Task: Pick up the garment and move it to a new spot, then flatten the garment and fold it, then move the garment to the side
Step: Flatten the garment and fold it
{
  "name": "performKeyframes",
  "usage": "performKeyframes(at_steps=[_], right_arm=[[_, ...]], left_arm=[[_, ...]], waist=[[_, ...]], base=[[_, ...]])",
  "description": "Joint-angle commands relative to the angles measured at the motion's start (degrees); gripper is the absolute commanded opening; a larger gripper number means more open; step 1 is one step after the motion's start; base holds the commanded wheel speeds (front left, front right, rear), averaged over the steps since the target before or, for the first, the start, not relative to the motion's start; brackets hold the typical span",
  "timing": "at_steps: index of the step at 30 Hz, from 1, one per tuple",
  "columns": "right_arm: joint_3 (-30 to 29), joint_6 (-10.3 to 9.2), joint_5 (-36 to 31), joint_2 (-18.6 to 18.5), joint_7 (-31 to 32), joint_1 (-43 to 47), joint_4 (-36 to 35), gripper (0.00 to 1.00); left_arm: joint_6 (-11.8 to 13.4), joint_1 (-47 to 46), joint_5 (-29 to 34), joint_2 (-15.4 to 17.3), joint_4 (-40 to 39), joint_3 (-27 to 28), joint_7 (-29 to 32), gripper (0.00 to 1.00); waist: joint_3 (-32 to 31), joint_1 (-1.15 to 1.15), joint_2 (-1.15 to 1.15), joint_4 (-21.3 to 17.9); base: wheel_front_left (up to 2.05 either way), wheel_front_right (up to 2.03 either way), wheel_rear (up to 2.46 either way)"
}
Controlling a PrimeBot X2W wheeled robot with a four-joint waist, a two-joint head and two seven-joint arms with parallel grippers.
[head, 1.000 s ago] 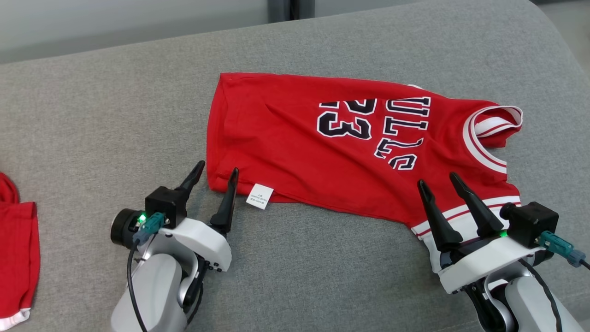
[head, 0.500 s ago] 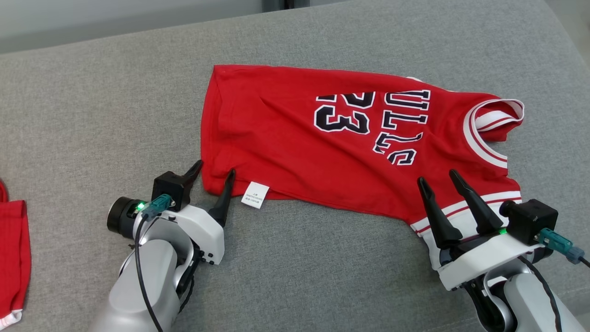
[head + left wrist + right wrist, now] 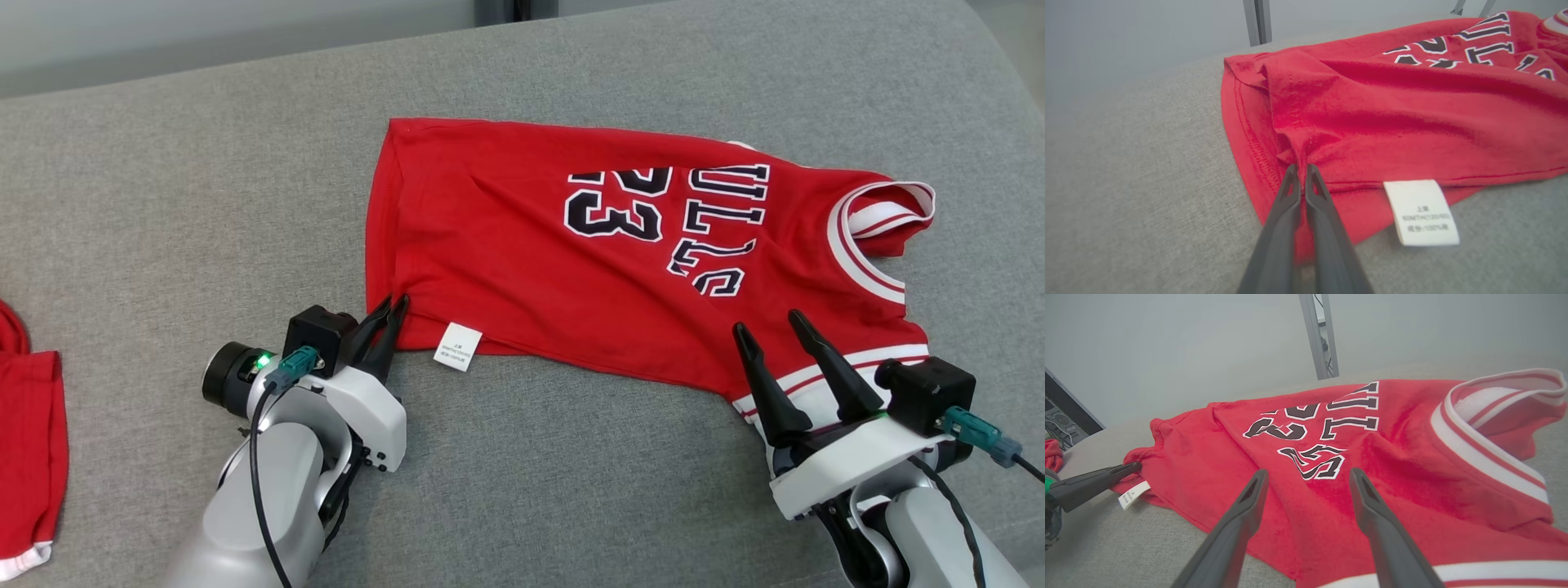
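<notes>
The garment is a red jersey with black lettering and white-trimmed neck and armholes. It lies spread on the grey cushion, hem to the left and neck to the right. My left gripper is shut on the near hem corner, beside the white label. In the left wrist view the fingertips pinch a raised fold of red fabric. My right gripper stands open just above the near armhole edge. In the right wrist view its fingers straddle the cloth.
Another red cloth with a white edge lies at the far left of the cushion. A pale wall and a metal post stand behind the cushion's far edge. Bare grey cushion runs along the front, between my two arms.
My left gripper moved down onto the jersey's hem corner and shut on it, bunching the cloth a little. The right gripper stayed open in place.
</notes>
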Motion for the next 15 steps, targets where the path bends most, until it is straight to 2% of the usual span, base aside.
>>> performKeyframes(at_steps=[1, 8, 15], right_arm=[[-0.2, -0.01, 0.4, -0.2, -0.3, -0.4, 0.2, 1.0], [0.2, -0.01, 0.8, -0.6, 0.1, 0.4, 1.2, 1.0], [-0.5, -0.01, 1.2, -0.1, -0.5, 1.6, 3.4, 1.0]], left_arm=[[-0.2, -0.8, -0.4, 0.5, -0.3, 0.0, -0.5, 0.0], [-0.4, 0.7, -1.9, 0.4, -3.1, 0.3, -0.9, 0.0], [-0.5, 6.9, -5.7, 1.3, -10.6, 0.0, -0.9, 0.0]], waist=[[-0.3, 0.0, 0.0, 0.2], [-2.0, 0.0, 0.0, 1.5], [-6.3, 0.0, 0.0, 4.3]], base=[[0.0, 0.0, 0.0], [0.0, 0.0, 0.0], [0.0, 0.0, 0.0]])
